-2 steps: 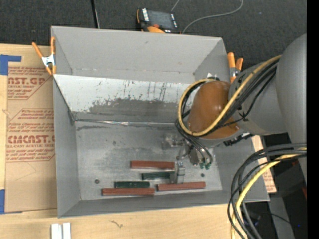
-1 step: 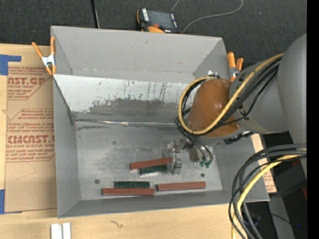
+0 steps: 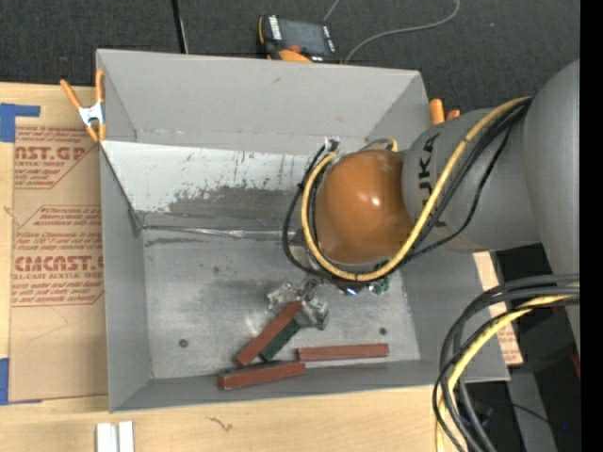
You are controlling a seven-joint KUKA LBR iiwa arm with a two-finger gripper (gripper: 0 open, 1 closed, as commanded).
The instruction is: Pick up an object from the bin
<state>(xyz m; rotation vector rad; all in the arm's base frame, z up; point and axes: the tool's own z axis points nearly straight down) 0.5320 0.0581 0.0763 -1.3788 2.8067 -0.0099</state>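
Observation:
My gripper (image 3: 300, 303) hangs low over the bin floor, under the arm's orange cover, with its metal fingertips showing. It is right above the upper end of a reddish-brown stick (image 3: 267, 337) that lies slanted on the floor. A dark green stick (image 3: 283, 339) lies beside it, partly under it. Two more reddish-brown sticks lie near the bin's front wall: one (image 3: 342, 352) to the right and one (image 3: 262, 376) at the front. I cannot make out whether anything sits between the fingers.
The arm and its cables cover the bin's right side. The sticks lie close together in the front middle of the floor. The left half and the sloped back wall are bare metal.

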